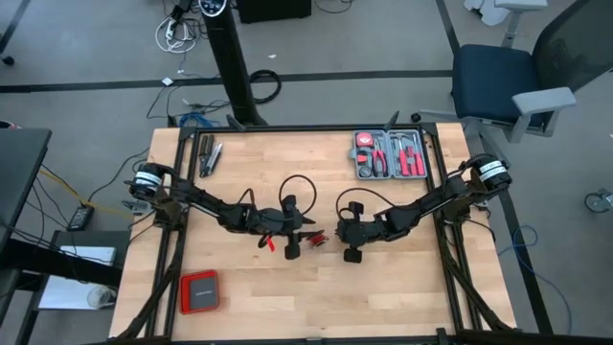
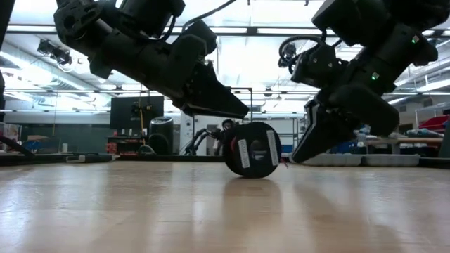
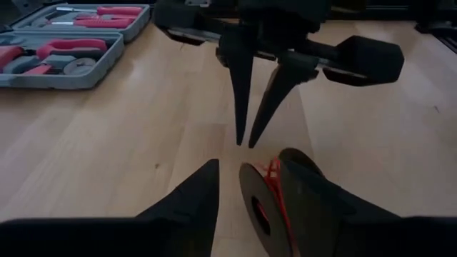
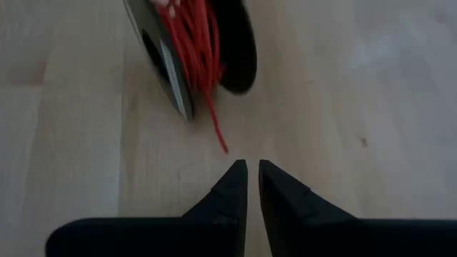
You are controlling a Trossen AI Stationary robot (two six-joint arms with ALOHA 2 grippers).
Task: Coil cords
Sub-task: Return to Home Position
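We see a thin red cord (image 4: 193, 36) wound on an upright black plastic spool (image 2: 253, 149); the left gripper (image 3: 250, 160) is just above it, fingers wide; the right gripper (image 4: 253, 165) is beside it, fingers nearly touching.

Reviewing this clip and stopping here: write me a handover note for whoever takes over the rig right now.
Left claw: open, empty, poised close over the black spool.
Right claw: shut, empty, pointing at the spool from the opposite side.
Red cord: wound on the spool, which stands on edge on the table; a short tail trails onto the wood.
Done: coiling, nearly all.
Left: tuck the tail if wanted, then bring both arms home.
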